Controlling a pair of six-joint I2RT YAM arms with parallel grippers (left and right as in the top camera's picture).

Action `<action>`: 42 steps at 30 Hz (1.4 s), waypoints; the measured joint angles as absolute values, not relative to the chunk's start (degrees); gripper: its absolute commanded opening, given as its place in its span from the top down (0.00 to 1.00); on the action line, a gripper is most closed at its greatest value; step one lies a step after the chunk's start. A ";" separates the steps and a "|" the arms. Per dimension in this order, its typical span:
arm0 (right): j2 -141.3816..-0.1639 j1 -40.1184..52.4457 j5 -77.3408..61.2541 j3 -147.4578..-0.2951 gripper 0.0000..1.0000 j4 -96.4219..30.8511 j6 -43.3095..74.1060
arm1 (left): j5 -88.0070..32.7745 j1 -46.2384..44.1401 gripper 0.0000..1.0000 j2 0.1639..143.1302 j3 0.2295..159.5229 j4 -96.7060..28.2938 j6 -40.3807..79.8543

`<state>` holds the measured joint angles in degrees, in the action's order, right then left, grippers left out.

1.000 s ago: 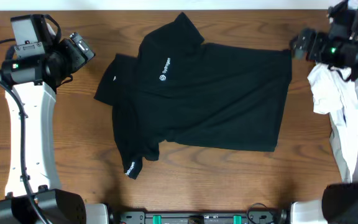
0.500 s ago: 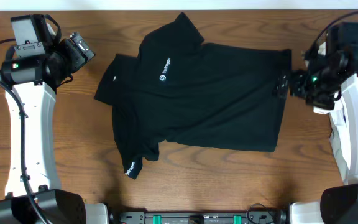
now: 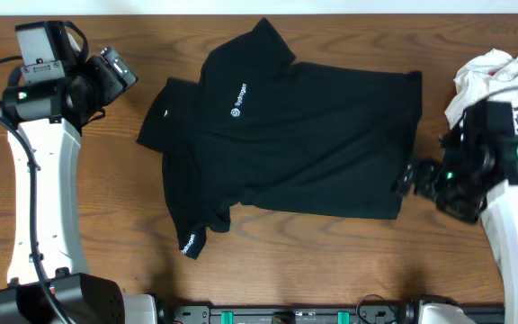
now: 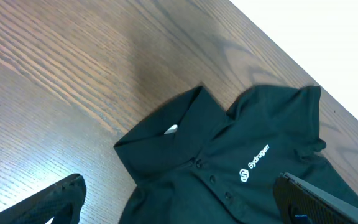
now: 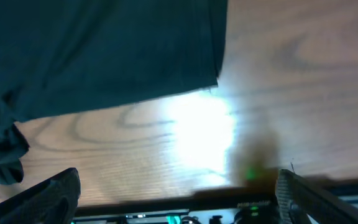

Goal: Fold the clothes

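The clothes, a black short-sleeved shirt (image 3: 304, 135), lie spread flat on the wooden table, collar to the left and hem to the right. A white logo (image 3: 238, 101) marks the chest. My left gripper (image 3: 115, 72) hovers open off the shirt's back left. In the left wrist view the collar and logo of the shirt (image 4: 229, 168) lie between its spread fingers (image 4: 48, 199). My right gripper (image 3: 412, 175) stands open beside the hem's front right corner. The right wrist view shows that corner of the shirt (image 5: 104, 50) above bare wood, with nothing between the jaws of the gripper (image 5: 176, 199).
A white garment (image 3: 493, 76) with black print lies bunched at the back right, close to the right arm. Bare wood (image 3: 106, 198) runs to the left of the shirt and along the front edge, where a black rail (image 3: 295, 315) sits.
My right arm has swung from the back right, by the white garment, toward the front along the shirt's hem. The white garment now shows only in part. The left arm has not moved.
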<state>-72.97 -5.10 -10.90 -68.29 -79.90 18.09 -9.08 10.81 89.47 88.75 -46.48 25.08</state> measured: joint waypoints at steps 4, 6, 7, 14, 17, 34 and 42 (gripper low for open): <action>-72.36 -5.10 -10.79 -62.24 0.21 -78.37 20.08 | -9.06 10.81 0.02 89.47 88.75 -46.48 25.08; -72.36 -5.10 -10.59 -59.24 0.26 -76.93 21.15 | -9.06 10.81 0.02 89.47 88.75 -46.48 25.08; -72.36 -5.10 -10.57 -57.93 0.27 -76.34 21.61 | -9.08 10.81 0.02 89.47 88.75 -46.48 25.08; -72.36 -5.10 -10.50 -48.56 0.33 -67.22 25.21 | -9.08 10.81 0.02 89.47 88.75 -46.50 25.08; -72.36 -5.10 -10.48 -44.56 0.34 -61.69 26.13 | -9.08 10.81 0.02 89.47 88.75 -46.48 25.08; -72.38 -5.10 -10.17 -31.53 0.40 -38.06 27.83 | -9.06 10.81 0.02 89.47 88.75 -46.48 25.08; -72.38 -5.10 -9.10 -31.16 0.52 -34.57 28.08 | -9.08 10.81 0.02 89.47 88.75 -46.50 25.08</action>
